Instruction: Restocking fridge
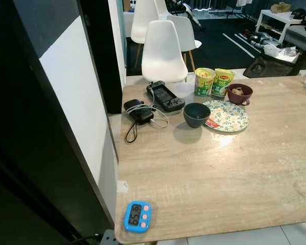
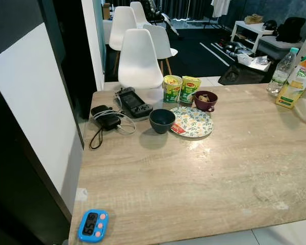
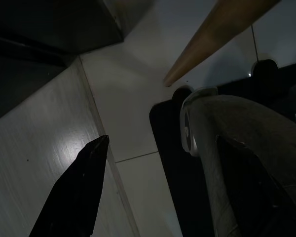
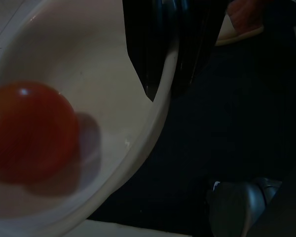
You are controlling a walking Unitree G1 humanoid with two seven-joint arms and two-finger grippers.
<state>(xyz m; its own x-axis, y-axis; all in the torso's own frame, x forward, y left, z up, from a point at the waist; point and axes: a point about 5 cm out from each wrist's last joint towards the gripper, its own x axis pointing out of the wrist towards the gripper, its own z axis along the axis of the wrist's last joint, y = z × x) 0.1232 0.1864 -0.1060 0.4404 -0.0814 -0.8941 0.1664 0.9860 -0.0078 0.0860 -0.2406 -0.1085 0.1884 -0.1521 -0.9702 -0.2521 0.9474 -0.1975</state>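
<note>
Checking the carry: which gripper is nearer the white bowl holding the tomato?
Right. The right gripper clamps the white bowl at its rim, tomato inside; the left gripper hangs open over floor tiles by a wooden leg.

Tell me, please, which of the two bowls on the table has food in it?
The maroon bowl beyond the floral plate holds food; the dark blue bowl left of the plate looks empty.

Blue timer point(image 1: 137, 216) display: digits unclear. Noodle cups point(image 1: 212, 81): red-yellow logo, illegible.
</note>
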